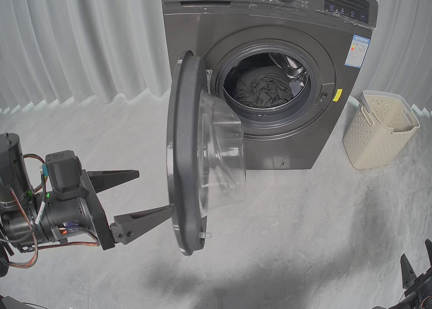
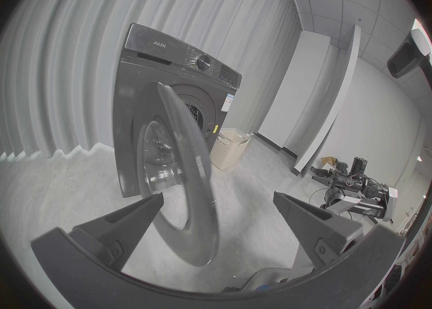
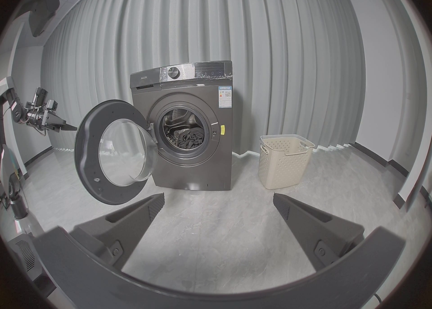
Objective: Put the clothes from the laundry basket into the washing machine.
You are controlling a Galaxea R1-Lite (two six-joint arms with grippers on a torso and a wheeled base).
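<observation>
1. Grey stone-look floor (image 1: 292, 233) runs across the whole lower half of the head view, and everything stands on it.
2. Closest in, lower left: the left gripper (image 1: 155, 190), jaws spread wide with nothing in them. One fingertip comes right up to the rim of the open door (image 1: 186, 152). Can't tell if it actually touches.
3. Bottom right corner: the right gripper (image 1: 416, 251) just pokes in. Its own wrist view has the jaws wide apart and empty too.
4. Mid-frame, that door hangs swung out, clear bowl facing right.
5. Behind it, upper centre, is the washing machine (image 1: 270, 21), with dark clothes (image 1: 263, 89) bunched in the drum.
6. Right of the machine, near its side, the cream laundry basket (image 1: 378, 129) stands on the floor.
7. Farthest back: pale pleated curtain (image 1: 67, 30), wall to wall.
</observation>
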